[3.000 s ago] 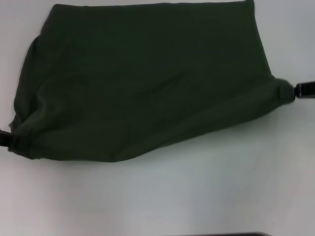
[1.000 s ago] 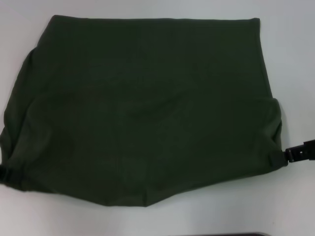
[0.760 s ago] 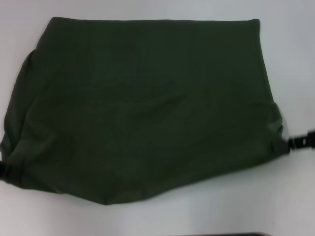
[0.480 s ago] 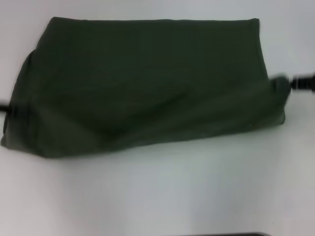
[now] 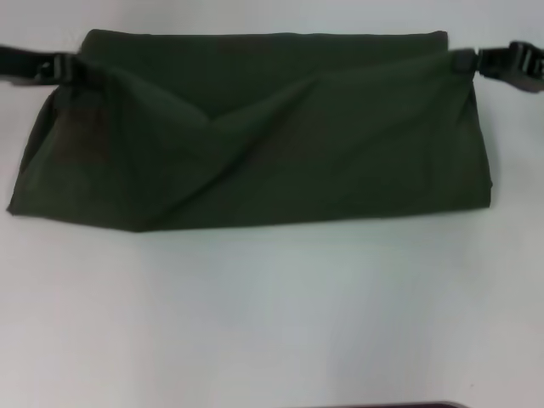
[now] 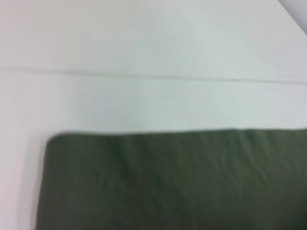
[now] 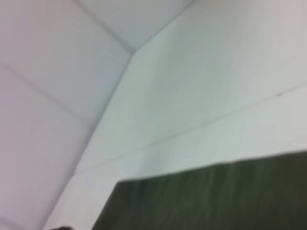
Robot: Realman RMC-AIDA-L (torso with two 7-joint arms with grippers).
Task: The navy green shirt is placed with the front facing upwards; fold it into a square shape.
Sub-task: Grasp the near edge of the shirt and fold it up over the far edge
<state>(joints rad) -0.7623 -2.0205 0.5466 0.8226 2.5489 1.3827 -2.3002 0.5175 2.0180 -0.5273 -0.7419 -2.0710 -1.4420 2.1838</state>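
The navy green shirt [image 5: 255,144] lies across the far half of the white table as a wide dark band, its top layer doubled over toward the far edge. That top layer sags in a V at the middle. My left gripper [image 5: 75,68] is shut on its far left corner. My right gripper [image 5: 463,61] is shut on its far right corner. The left wrist view shows a straight edge and one corner of the shirt [image 6: 168,182] on the table. In the right wrist view the shirt [image 7: 206,201] appears as a dark edge; neither wrist view shows any fingers.
White table [image 5: 272,314] stretches bare between the shirt and me. A thin dark strip [image 5: 382,405] shows at the near edge of the head view. A seam line in the tabletop [image 6: 144,75] runs beyond the shirt's far edge.
Both grippers have carried the shirt's near corners away from me toward its far edge, so the spread cloth is now doubled into a band about half as deep.
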